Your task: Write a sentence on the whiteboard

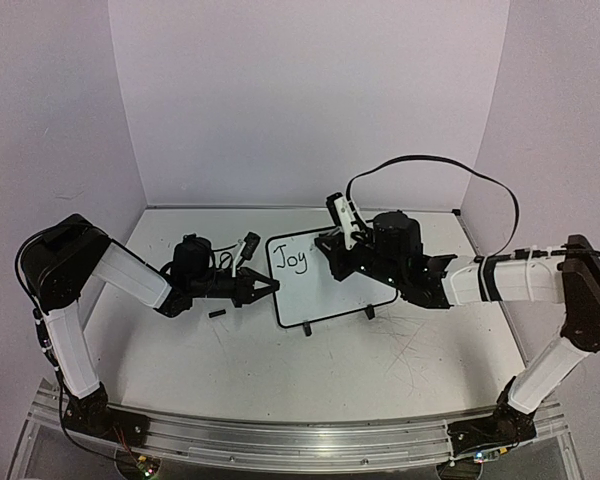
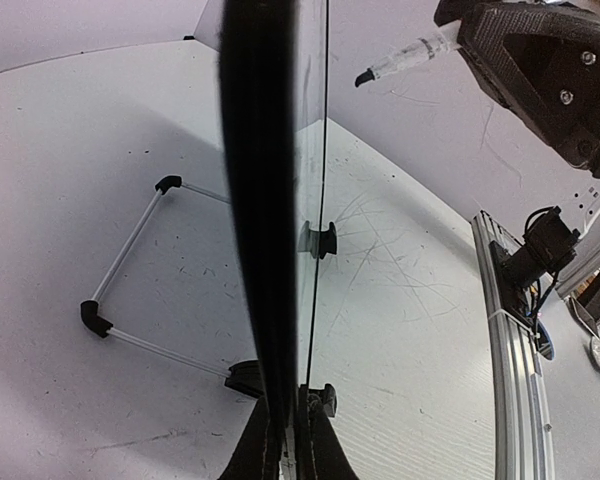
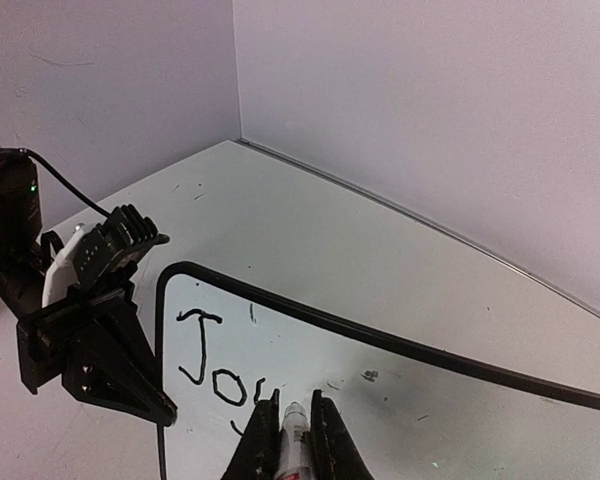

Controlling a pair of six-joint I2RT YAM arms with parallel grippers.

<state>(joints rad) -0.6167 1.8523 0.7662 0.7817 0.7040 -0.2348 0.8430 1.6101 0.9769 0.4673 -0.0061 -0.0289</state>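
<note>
The whiteboard (image 1: 332, 297) stands tilted at the table's middle, with the sentence's first word "Joy" (image 1: 291, 260) in black at its upper left. My left gripper (image 1: 266, 290) is shut on the board's left edge, which shows as a dark bar (image 2: 260, 200) running up from the jaws (image 2: 292, 445). My right gripper (image 1: 338, 246) is shut on a white marker (image 1: 347, 218) over the board, just right of "Joy". In the right wrist view the marker (image 3: 295, 432) sits between my fingers (image 3: 295, 415), its tip held a little off the board (image 3: 410, 390). The "y" is partly hidden.
A small black cap-like piece (image 1: 216, 314) lies on the table left of the board. The board's black feet (image 2: 320, 240) and wire back stand (image 2: 130, 260) rest on the scratched tabletop. Walls close in behind and at both sides. The right arm's cable (image 1: 430, 162) loops above it.
</note>
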